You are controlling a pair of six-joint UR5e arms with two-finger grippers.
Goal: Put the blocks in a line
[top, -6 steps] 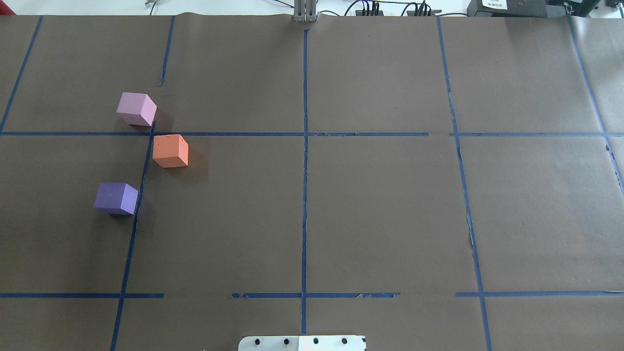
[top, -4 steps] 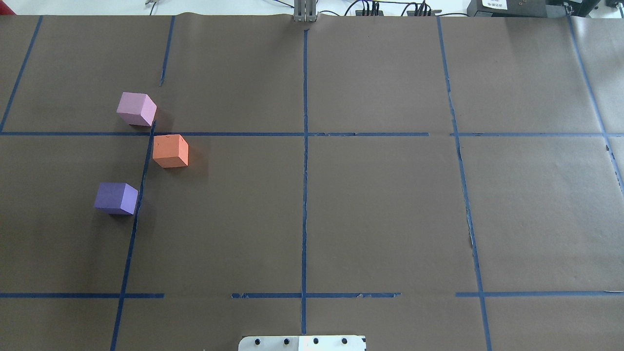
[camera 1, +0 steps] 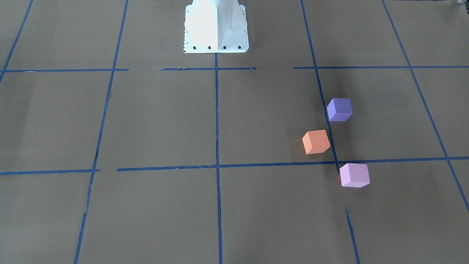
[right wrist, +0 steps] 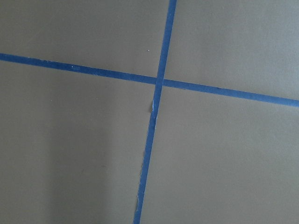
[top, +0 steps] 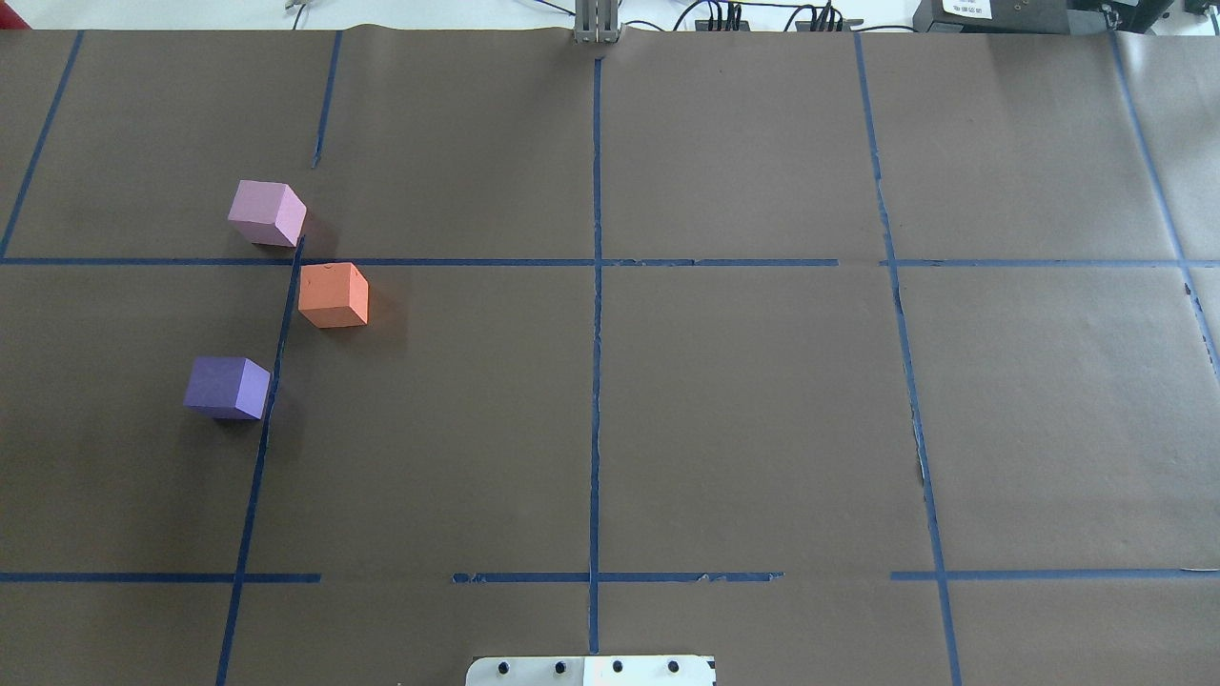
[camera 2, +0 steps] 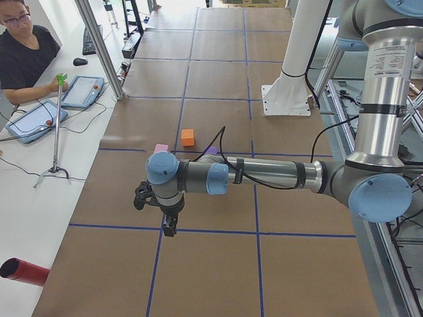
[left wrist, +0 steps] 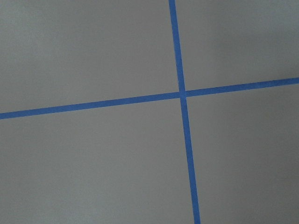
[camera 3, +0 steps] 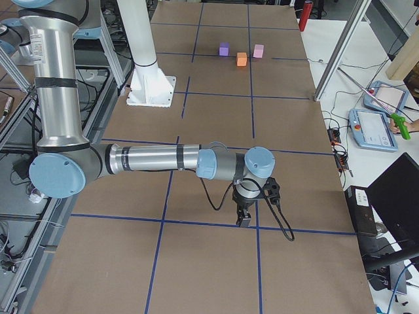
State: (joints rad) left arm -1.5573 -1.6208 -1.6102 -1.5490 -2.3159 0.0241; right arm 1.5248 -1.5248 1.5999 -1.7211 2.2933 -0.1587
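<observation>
On the left half of the tabletop [top: 667, 429] lie the violet block [top: 227, 388], the pale pink block [top: 267, 213] and, right of their line, the orange block [top: 333, 295]. The left arm [camera 2: 264, 173] is nearer, its jaws further left than all three. Whether either arm's jaws are open, I cannot tell.

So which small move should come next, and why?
Probably swing the left gripper toward the orange block: it sits off to one side of the line joining the pink block and the purple block, and no gripper is near the blocks yet.
</observation>
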